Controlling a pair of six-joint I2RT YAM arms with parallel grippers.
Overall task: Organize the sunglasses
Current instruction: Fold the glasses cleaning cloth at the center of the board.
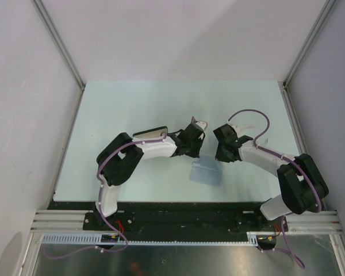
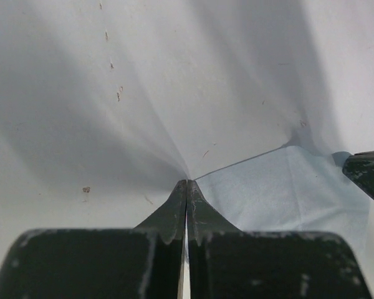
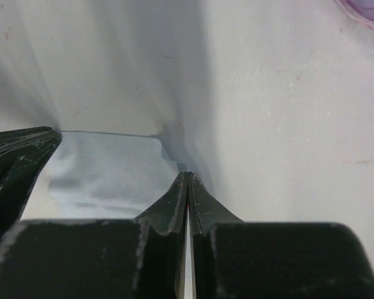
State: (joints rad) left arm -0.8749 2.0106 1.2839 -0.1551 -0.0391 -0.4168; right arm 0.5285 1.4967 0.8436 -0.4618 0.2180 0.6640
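A light blue cloth (image 1: 206,171) lies between my two grippers at the table's middle. My left gripper (image 1: 196,153) is shut, its tips pinching the cloth's left far corner; in the left wrist view (image 2: 187,182) the cloth (image 2: 280,193) spreads to the right. My right gripper (image 1: 220,156) is shut on the opposite far corner; in the right wrist view (image 3: 187,174) the cloth (image 3: 106,171) spreads to the left. The sunglasses show only as a pink-purple lens edge (image 3: 365,9) at the top right corner of the right wrist view.
The pale table (image 1: 132,103) is walled by white panels at the left, back and right. A black rail (image 1: 178,214) with the arm bases runs along the near edge. Each wrist view shows the other gripper's black finger (image 2: 369,177) (image 3: 12,165) close by.
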